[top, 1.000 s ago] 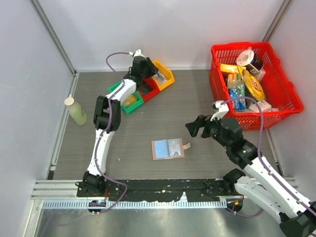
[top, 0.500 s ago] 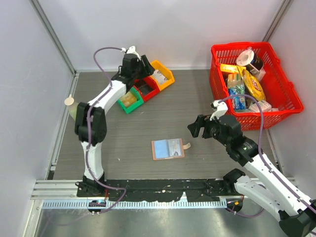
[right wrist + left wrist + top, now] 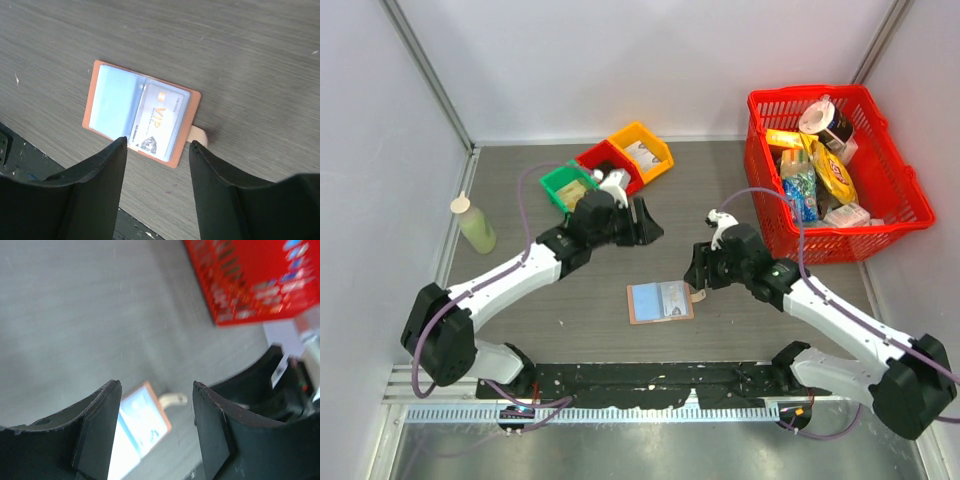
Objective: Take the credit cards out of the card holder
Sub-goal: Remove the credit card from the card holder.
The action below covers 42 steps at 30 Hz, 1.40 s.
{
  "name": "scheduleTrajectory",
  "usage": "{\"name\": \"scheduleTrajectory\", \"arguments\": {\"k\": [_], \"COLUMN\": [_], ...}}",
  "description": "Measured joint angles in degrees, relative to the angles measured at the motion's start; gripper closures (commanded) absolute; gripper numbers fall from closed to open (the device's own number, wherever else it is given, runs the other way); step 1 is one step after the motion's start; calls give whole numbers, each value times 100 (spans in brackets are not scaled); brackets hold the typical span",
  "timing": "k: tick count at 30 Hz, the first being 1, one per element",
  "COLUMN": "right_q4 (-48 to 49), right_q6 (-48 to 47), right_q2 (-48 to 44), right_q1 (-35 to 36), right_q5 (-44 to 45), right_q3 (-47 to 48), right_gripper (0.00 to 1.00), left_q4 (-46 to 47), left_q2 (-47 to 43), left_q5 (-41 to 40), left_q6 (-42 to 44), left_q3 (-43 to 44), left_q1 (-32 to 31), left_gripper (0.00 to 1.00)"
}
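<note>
The card holder [image 3: 648,302] lies open and flat on the table, tan-pink rim and pale blue lining up, snap tab [image 3: 198,135] to its right. One credit card [image 3: 160,120], whitish with "VIP" on it, sits in its right pocket; the left pocket looks plain blue. My right gripper [image 3: 698,270] is open and empty, hovering just above the holder's right edge; in the right wrist view [image 3: 157,145] the holder [image 3: 112,102] lies just beyond the fingertips. My left gripper [image 3: 645,222] is open and empty, above the table behind the holder, which shows blurred between its fingers [image 3: 140,420].
A red basket [image 3: 905,205] of groceries stands at the right. Green [image 3: 552,180], red [image 3: 595,155] and yellow [image 3: 660,152] bins sit at the back left. A pale green bottle [image 3: 475,225] stands at the left wall. A black rail [image 3: 650,378] runs along the near edge.
My left arm has swung from the bins at the back down to the table's middle, near the holder. My right gripper has moved left and closer to the holder's tab side.
</note>
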Motion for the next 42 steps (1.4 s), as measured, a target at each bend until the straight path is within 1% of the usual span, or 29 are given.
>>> {"name": "scheduleTrajectory", "arguments": {"k": [1,2,3,4,6,8,11,16,21,28,35,42], "right_q4": [28,81,151,236,398,590,850,1244,1537,1917,2103,2131], "right_q6": [31,63,103,136,225,310,450,612,741,944,1010,1021], "right_q2": [129,256,374,487,678,894,1217,1589,1930,1971,1961,1961], "right_q1": [70,142,201,245,297,310,310,310,310,297,291,289], "right_q5": [-11,-28,-42,-52,-72,-87,-90,-90,-105,-155,-192,-201], "right_q3": [0,-4,-9,-22,-59,-118,-223,-520,-765,-918,-1003,-1016], "right_gripper": [50,55,58,64,70,74,80,83,85,86,86,86], "left_q4": [13,46,94,127,208,413,756,1325,1703,2190,2664,2914], "left_q2": [-61,-103,-125,-125,-125,-118,-35,363,542,798,1043,1121], "left_q5": [48,98,173,212,280,376,452,492,487,470,310,225], "left_q6": [-120,-258,-407,-533,-758,-1047,-1405,-1856,-2138,-2455,-2861,-2933], "left_q3": [-269,-535,-815,-1036,-1386,-1718,-1969,-2041,-2175,-2511,-2964,-3005], "left_q1": [-96,-186,-275,-363,-494,-638,-831,-1086,-1137,-1137,-1137,-1137], "left_gripper": [37,37,37,37,37,38,39,43,47,55,58,61]}}
